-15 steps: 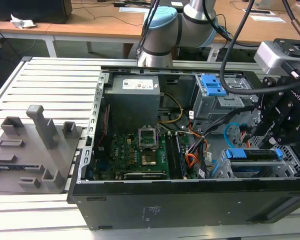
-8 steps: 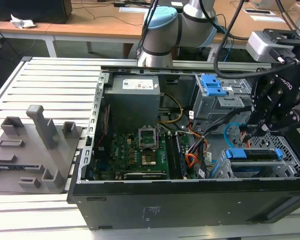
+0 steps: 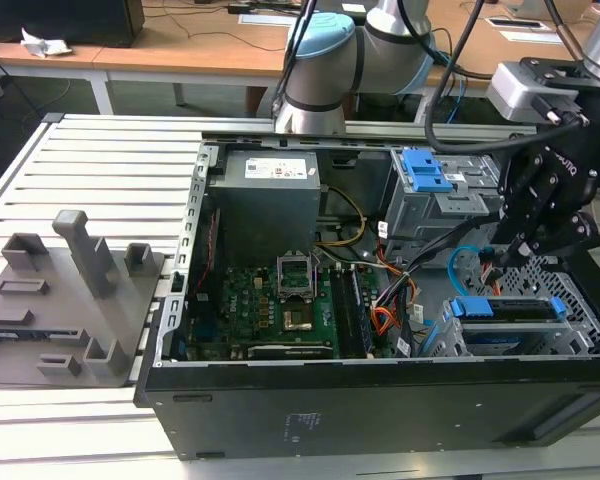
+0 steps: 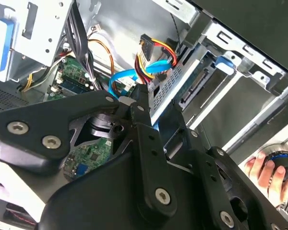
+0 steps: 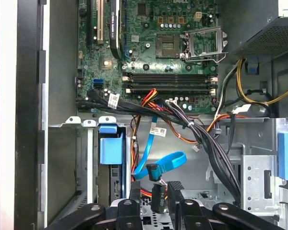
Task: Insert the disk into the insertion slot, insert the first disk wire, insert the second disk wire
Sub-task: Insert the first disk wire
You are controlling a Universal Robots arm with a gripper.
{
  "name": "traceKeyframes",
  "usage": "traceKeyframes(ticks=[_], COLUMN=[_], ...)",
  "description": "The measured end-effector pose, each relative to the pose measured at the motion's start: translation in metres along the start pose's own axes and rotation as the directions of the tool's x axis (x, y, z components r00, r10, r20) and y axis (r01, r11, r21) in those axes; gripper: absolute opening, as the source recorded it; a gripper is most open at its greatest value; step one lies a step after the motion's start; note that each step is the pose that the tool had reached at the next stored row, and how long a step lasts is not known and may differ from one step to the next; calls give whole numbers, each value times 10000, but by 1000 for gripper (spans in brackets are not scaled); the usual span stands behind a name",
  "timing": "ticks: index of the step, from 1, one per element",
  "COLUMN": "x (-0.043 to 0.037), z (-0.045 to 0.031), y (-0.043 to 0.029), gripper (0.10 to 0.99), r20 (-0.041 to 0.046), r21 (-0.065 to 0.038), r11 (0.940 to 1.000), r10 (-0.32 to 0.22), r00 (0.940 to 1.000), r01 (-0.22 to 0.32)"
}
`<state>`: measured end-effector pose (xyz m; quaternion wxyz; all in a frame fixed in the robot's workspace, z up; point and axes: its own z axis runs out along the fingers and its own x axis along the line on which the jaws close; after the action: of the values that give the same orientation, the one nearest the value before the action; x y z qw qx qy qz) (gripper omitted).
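An open black steel computer case [image 3: 380, 400] lies on its side on a ribbed aluminium desk [image 3: 110, 170]. At nine o'clock in the exterior view a matt grey moulded fixture [image 3: 75, 300] of blocks and posts rests on the desk.

Inside the case a green motherboard [image 3: 260, 310] fills the floor. A boxy grey power supply [image 3: 265, 195] sits at twelve o'clock from it. A tall grey cage [image 3: 450, 210] with a blue latch [image 3: 425, 170] stands at one o'clock.

The disk [image 3: 510, 308], in its bright blue plastic carrier, sits in the insertion slot [image 3: 583, 318], the low bay of perforated silver sheet at four o'clock in the exterior view. Only the carrier's long blue edge and a strip of grey top can be seen, and the case wall hides the rest.

The black, angular gripper [image 3: 507, 255] hangs just above the disk's twelve o'clock side, among loose wiring. In the first wrist view its fingers [image 5: 175, 194] stand part open around a dark plug [image 5: 158, 200] at the end of a flat, glossy blue cable [image 5: 169, 160] that loops away towards the motherboard. Whether the plug touches the disk cannot be made out, because the fingers cover its lower end.

A thick bundle of black wires [image 5: 201, 134] crosses beside the blue cable. In the second wrist view a black connector [image 4: 151, 45] on red, yellow and black leads hangs free near the bay, and a person's hand [image 4: 265, 172], cut off at the edge, grips a dark round object.
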<state>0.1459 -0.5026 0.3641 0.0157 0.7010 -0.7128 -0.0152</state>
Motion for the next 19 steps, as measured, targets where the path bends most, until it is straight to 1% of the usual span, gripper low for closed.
traceKeyframes(ticks=[3,6,8,13,14,17,19], x=[-20,-20,-21,-21,-21,-21,-21], z=[50,97,112,116,116,117,117], y=[-23,-36,-41,-42,-42,-42,-42], gripper=[361,361,361,361,345,169,169], r20=[0,-1,-3,-1,-1,-1,-2], r21=[-1,-1,-1,-1,-1,-1,-1], r11=[10000,10000,10000,10000,10000,10000,10000], r10=[0,0,0,0,0,0,0], r00=[10000,10000,10000,10000,10000,10000,10000], r01=[0,0,0,0,0,0,0])
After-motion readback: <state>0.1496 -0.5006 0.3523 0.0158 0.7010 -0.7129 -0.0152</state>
